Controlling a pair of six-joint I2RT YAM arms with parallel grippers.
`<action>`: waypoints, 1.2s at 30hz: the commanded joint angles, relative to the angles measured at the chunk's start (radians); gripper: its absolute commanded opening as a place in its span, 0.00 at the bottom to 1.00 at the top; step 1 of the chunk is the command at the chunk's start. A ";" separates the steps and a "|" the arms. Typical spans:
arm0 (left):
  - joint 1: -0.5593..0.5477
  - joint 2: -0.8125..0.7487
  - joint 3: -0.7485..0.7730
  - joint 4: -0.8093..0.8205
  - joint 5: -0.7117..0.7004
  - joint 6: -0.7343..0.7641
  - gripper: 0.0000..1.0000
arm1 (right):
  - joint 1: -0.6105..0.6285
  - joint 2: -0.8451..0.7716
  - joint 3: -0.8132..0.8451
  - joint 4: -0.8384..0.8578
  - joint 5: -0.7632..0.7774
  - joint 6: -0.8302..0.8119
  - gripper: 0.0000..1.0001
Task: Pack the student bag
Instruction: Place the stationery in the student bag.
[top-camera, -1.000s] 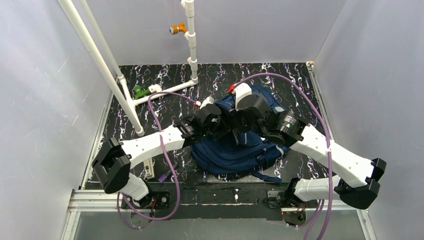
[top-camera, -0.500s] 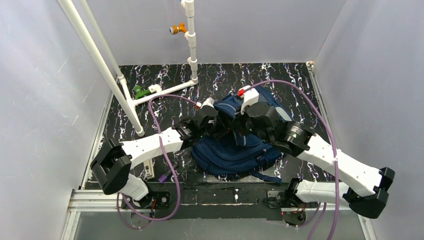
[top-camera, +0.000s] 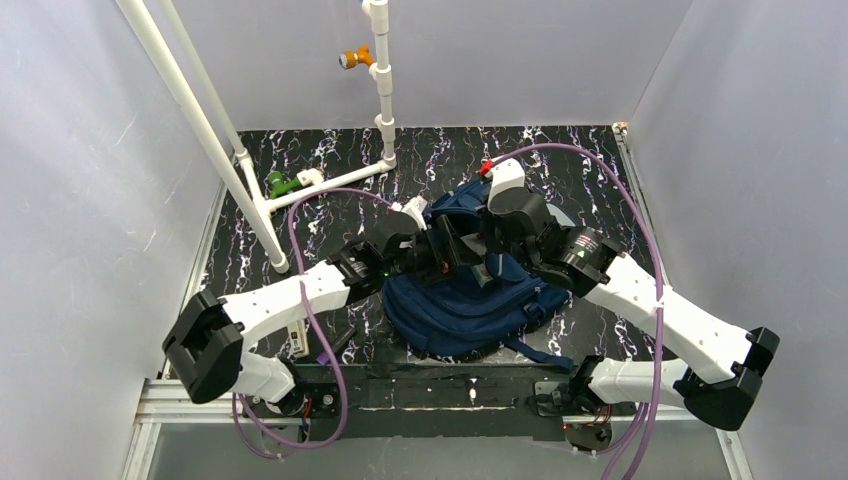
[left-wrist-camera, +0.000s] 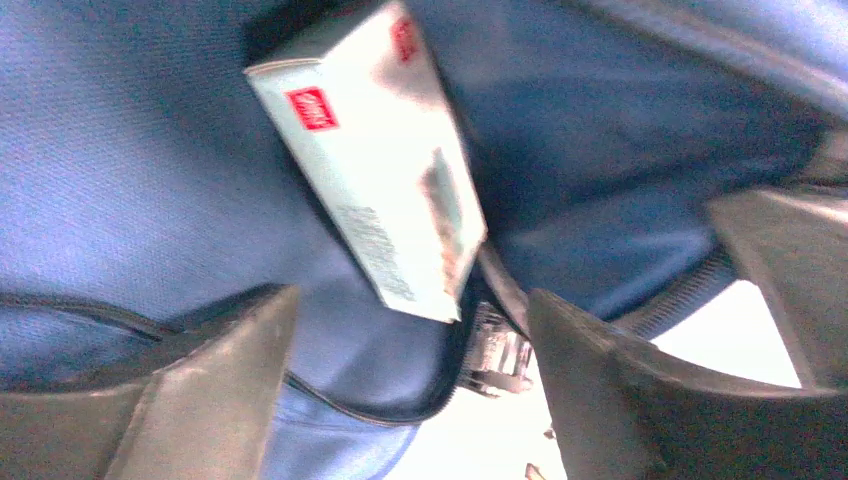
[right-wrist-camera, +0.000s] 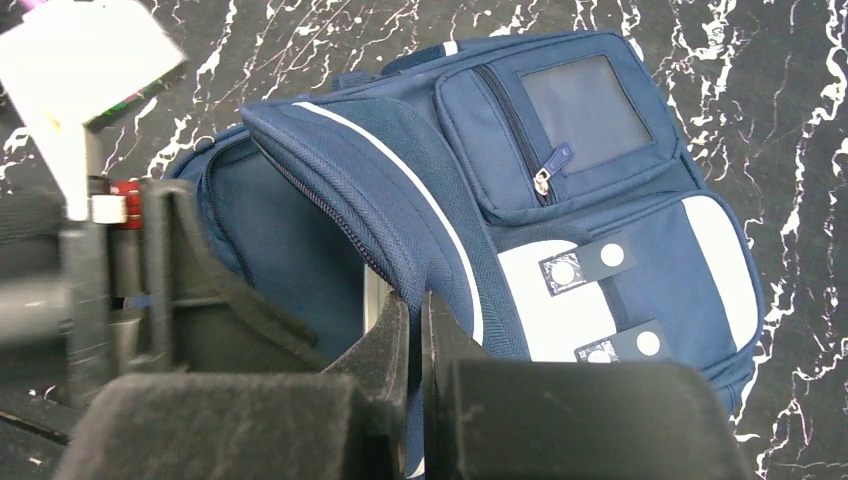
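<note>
The navy blue fabric backpack (top-camera: 455, 310) lies on a black white-veined tabletop (top-camera: 440, 150), pale grey walls (top-camera: 90, 200) around it; the right gripper (right-wrist-camera: 418, 315) pinches its flap, and the left gripper (left-wrist-camera: 410, 298) is spread.

Both arms are folded the same way - elbows low and wide out by the bases, forearms angling inward so the two wrists nearly meet in the middle. The left arm (top-camera: 300, 290) reaches in from the left side, and the left hand (left-wrist-camera: 412, 300) has its fingers (left-wrist-camera: 200, 400) spread well apart with nothing clamped between them. The right arm (top-camera: 660, 310) comes in from the right with its wrist tipped down - the right hand (right-wrist-camera: 417, 325) is pinched tight on the flap edge of the student bag (right-wrist-camera: 600, 200).
</note>
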 joint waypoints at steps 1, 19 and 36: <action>0.001 -0.112 0.013 0.030 0.079 0.148 0.97 | -0.031 -0.023 0.038 0.089 0.125 -0.028 0.01; -0.014 -0.068 -0.029 0.082 0.004 0.060 0.46 | -0.048 -0.050 0.010 0.155 0.044 -0.039 0.01; -0.019 0.176 0.112 0.219 0.130 0.046 0.60 | -0.052 -0.054 -0.023 0.115 0.120 -0.066 0.01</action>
